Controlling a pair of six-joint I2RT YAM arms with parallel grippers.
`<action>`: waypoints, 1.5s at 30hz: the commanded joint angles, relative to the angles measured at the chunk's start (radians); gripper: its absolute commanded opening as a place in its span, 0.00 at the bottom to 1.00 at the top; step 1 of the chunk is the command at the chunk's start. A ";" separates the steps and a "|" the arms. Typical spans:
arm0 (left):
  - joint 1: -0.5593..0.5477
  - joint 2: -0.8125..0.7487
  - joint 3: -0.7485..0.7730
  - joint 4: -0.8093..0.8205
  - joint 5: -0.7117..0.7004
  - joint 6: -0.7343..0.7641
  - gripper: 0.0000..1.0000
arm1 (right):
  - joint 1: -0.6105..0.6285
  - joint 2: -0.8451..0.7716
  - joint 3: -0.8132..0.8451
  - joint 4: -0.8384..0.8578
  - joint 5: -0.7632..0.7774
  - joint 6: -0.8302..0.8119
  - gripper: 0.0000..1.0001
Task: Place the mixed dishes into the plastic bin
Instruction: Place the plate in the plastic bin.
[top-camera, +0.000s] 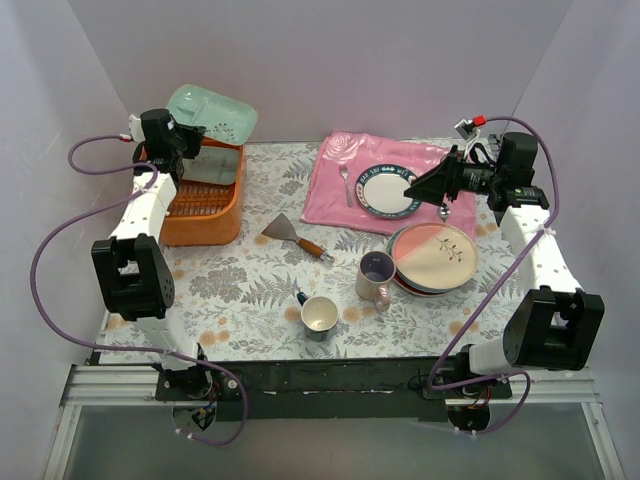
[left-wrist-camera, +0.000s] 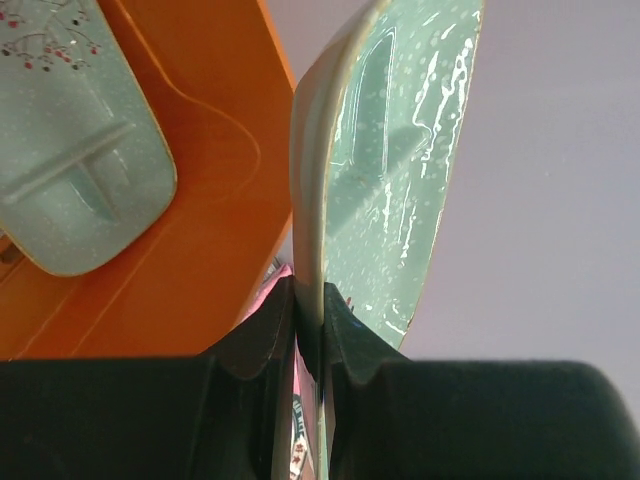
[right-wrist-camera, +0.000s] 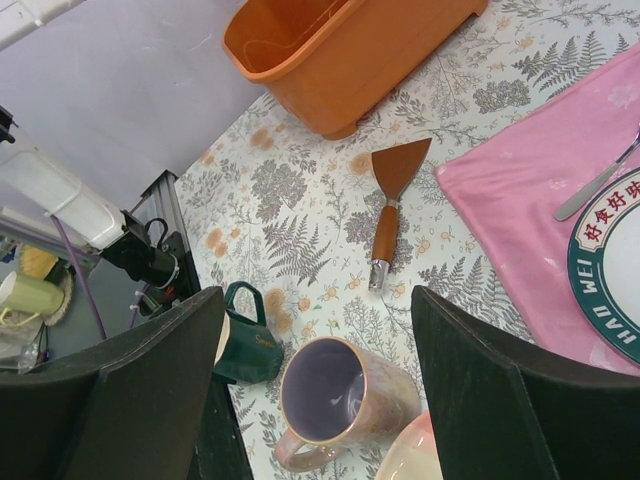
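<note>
My left gripper (top-camera: 192, 140) is shut on the rim of a mint-green tray-plate (top-camera: 212, 115) and holds it on edge above the orange plastic bin (top-camera: 200, 222). In the left wrist view my left gripper (left-wrist-camera: 310, 300) pinches that plate (left-wrist-camera: 390, 170) over the bin (left-wrist-camera: 210, 200), where a second mint-green dish (left-wrist-camera: 70, 150) lies. My right gripper (top-camera: 432, 186) is open and empty above the blue-rimmed white plate (top-camera: 388, 190). A stack of plates with a pink and cream one on top (top-camera: 436, 256) and a lilac mug (top-camera: 377, 278) stand on the table. The mug (right-wrist-camera: 345, 400) shows below my open right gripper (right-wrist-camera: 315, 300).
A dark green mug with a cream inside (top-camera: 320, 315) stands near the front. A wooden-handled spatula (top-camera: 298, 237) lies mid-table. A pink cloth (top-camera: 340, 190) carries the blue-rimmed plate and a spoon (top-camera: 345, 183). Walls close in on three sides.
</note>
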 joint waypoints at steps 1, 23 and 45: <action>0.016 -0.014 0.100 0.052 -0.081 -0.048 0.00 | -0.012 -0.036 -0.017 0.052 -0.026 0.009 0.83; 0.052 0.141 0.212 -0.104 -0.229 -0.183 0.00 | -0.036 -0.041 -0.035 0.067 -0.026 0.026 0.83; 0.054 0.248 0.240 -0.126 -0.219 -0.204 0.00 | -0.055 -0.039 -0.040 0.072 -0.026 0.033 0.83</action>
